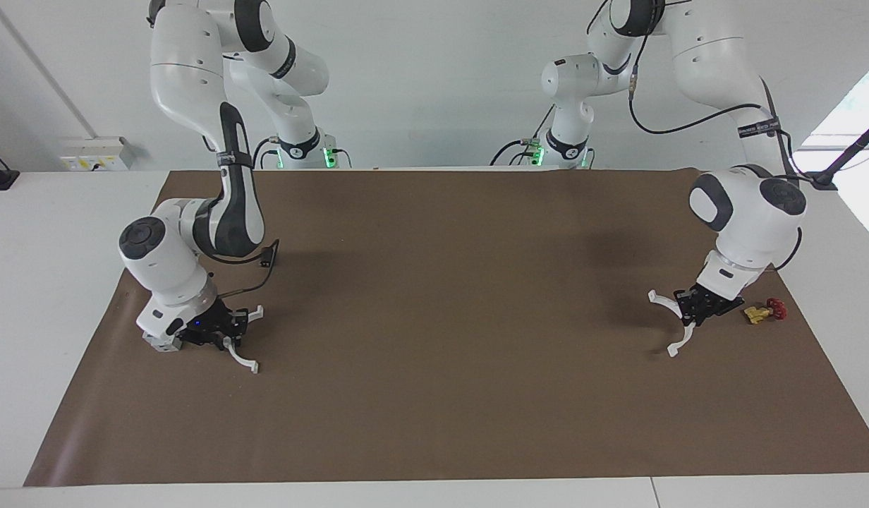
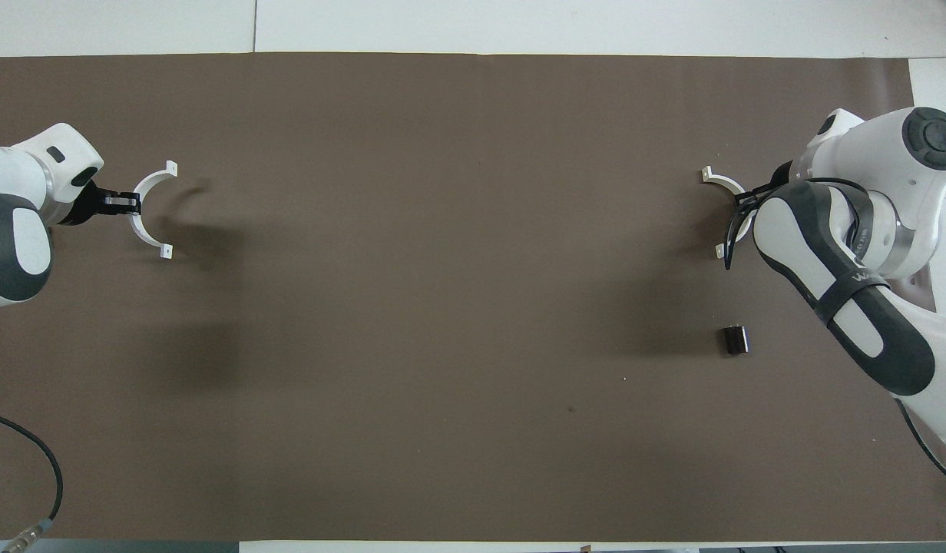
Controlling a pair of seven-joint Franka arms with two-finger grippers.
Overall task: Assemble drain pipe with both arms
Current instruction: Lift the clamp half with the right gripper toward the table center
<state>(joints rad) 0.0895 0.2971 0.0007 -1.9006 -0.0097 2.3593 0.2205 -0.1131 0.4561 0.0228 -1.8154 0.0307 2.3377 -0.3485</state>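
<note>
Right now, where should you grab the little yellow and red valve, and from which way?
Probably the yellow body of the valve, coming straight down from above. It lies flat on the brown mat with its red handwheel sticking out at one end, so the body is the longer, plainer part. The left gripper, holding a white arc, sits close beside it, so sideways approaches look crowded.

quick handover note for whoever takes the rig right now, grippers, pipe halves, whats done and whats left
Left gripper: shut on one white pipe half, at the left arm's end of the mat, beside the yellow-and-red valve.
Right gripper: at the other pipe half, at the right arm's end; grip not confirmed.
Done: each arm is at its half.
Left: bring the halves together mid-mat and join them into a ring.
</note>
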